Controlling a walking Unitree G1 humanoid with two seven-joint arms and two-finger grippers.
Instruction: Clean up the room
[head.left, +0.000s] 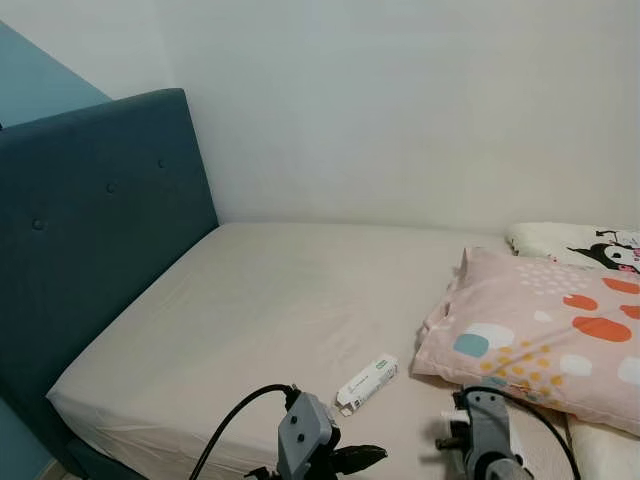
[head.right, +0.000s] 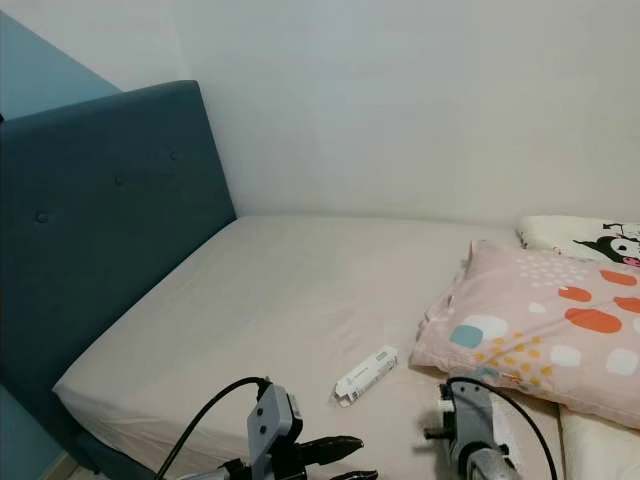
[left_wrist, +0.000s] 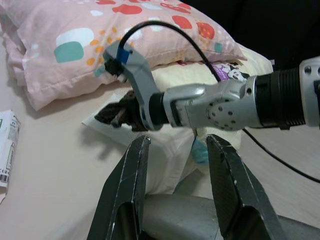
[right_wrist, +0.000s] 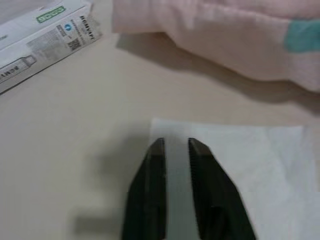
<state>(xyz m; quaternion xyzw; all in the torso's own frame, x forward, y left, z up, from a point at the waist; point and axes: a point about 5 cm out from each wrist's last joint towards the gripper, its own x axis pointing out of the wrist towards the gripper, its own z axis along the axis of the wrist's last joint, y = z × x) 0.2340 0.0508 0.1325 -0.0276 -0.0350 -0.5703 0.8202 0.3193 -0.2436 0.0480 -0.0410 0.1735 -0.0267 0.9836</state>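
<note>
Two loose items lie on the bed (head.left: 260, 300), so tidying looks barely begun.

- White tissue (right_wrist: 240, 165): flat on the beige sheet at the near edge, just beside the pink pillow (head.left: 540, 335). In the head views it shows as a pale sheet under the right arm.
- Small white carton (head.left: 367, 384) with green label and printed text: lying on its side on the sheet, near the pillow's front corner, apart from the tissue.

Right end effector (right_wrist: 175, 150): low over the far-left corner of the tissue, fingers (right_wrist: 155, 190) nearly together with only a slim gap. Tips overlap the tissue's edge; cannot tell whether they touch it. Nothing held.

Left end effector (left_wrist: 175, 150): at the near edge of the bed, pointing across towards the right arm, fingers parted moderately, nothing between them.

Done so far, judging by how things lie: nothing visibly put away. Pink pillow sits askew over a second, cream pillow with a cartoon print (head.left: 590, 245) along the wall side. Blue upholstered headboard (head.left: 90, 230) on the left. The rest of the mattress carries nothing.

Left to do, as a judgement: pick up the tissue, then the carton, and carry both off; possibly straighten the pillows.

Containers: the carton is the sole one; closed as far as I can see, contents unknown. No bin or basket to report.
</note>
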